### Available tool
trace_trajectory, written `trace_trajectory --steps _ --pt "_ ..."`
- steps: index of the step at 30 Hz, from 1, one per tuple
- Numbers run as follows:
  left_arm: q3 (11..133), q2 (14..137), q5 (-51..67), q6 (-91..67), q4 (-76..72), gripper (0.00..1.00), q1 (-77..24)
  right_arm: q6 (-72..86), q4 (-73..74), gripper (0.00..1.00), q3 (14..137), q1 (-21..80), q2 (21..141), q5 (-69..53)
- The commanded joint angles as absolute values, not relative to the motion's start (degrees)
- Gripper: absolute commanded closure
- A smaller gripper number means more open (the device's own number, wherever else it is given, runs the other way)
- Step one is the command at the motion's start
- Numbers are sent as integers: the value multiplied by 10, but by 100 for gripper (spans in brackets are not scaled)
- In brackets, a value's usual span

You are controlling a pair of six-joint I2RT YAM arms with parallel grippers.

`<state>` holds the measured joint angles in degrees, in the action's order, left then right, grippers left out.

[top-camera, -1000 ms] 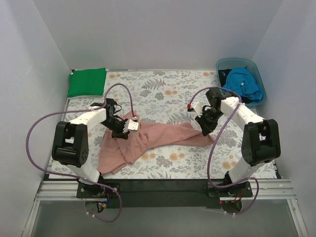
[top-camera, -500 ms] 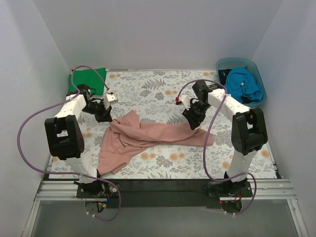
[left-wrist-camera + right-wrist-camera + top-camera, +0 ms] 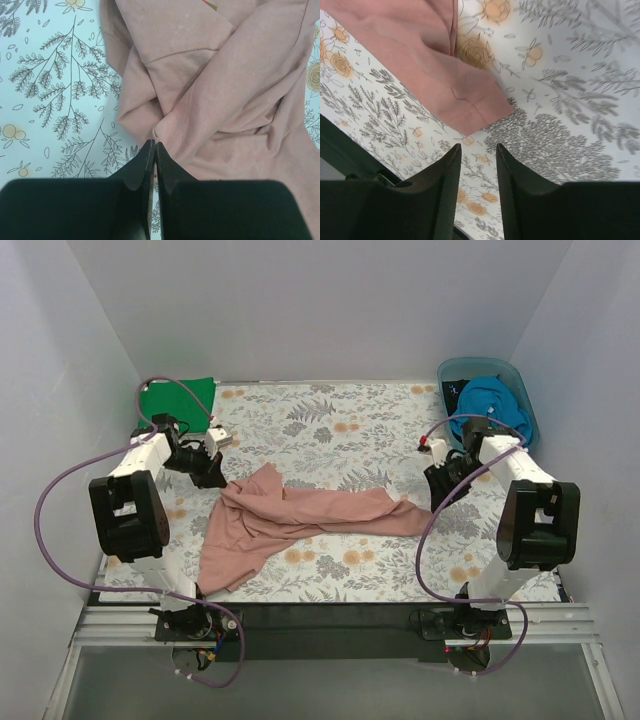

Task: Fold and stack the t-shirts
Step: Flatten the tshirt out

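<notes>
A dusty pink t-shirt lies crumpled and stretched across the middle of the floral table covering. My left gripper sits at its upper left corner. In the left wrist view that gripper is shut, with a small pinch of the pink t-shirt at its tips. My right gripper hangs open just right of the shirt's right end. In the right wrist view the right gripper has only the covering between its fingers, and the pink shirt's corner lies just beyond them.
A folded green t-shirt lies at the back left corner. A blue t-shirt is bundled in the teal tub at the back right, just behind the right arm. White walls enclose the table on three sides.
The left gripper dragged the shirt's corner up and to the left, then held still. The right gripper opened, let go of the shirt's right end and drew away to the right.
</notes>
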<state>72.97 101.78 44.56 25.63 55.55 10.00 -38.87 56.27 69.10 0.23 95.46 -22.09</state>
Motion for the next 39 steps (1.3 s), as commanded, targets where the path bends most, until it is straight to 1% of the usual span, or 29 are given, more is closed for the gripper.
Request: trace_trajectory --steps 1,4,9,19,21,22,24,25,26,27,28,32,39 --pt "722 986 464 255 548 100 100 -358 549 61 643 -15 941 -266" --pt "720 984 463 253 553 100 100 -302 508 65 624 -18 951 -268" --pt "706 972 460 254 544 100 100 -253 469 64 623 -26 973 -233" --pt "711 975 462 250 541 100 100 -232 456 61 606 -28 1010 -241" --pt "712 975 461 250 539 100 100 -231 457 63 606 -28 1015 -253" --pt "714 975 460 250 540 100 100 -229 460 69 606 -29 1016 -257" --pt "713 974 461 250 539 100 100 -227 461 76 608 -32 1010 -266" --pt "713 973 461 249 539 100 100 -228 462 86 609 -34 1001 -268" --pt "712 972 461 248 540 100 100 -232 467 91 612 -41 996 -269" --pt "712 972 460 244 539 100 100 -236 474 96 614 -47 989 -269" --pt "711 970 457 244 540 100 100 -239 477 99 619 -54 981 -271" --pt "712 970 453 245 541 100 104 -270 498 99 635 -101 939 -291" --pt "726 974 464 235 545 100 110 -290 514 99 643 -120 920 -323"
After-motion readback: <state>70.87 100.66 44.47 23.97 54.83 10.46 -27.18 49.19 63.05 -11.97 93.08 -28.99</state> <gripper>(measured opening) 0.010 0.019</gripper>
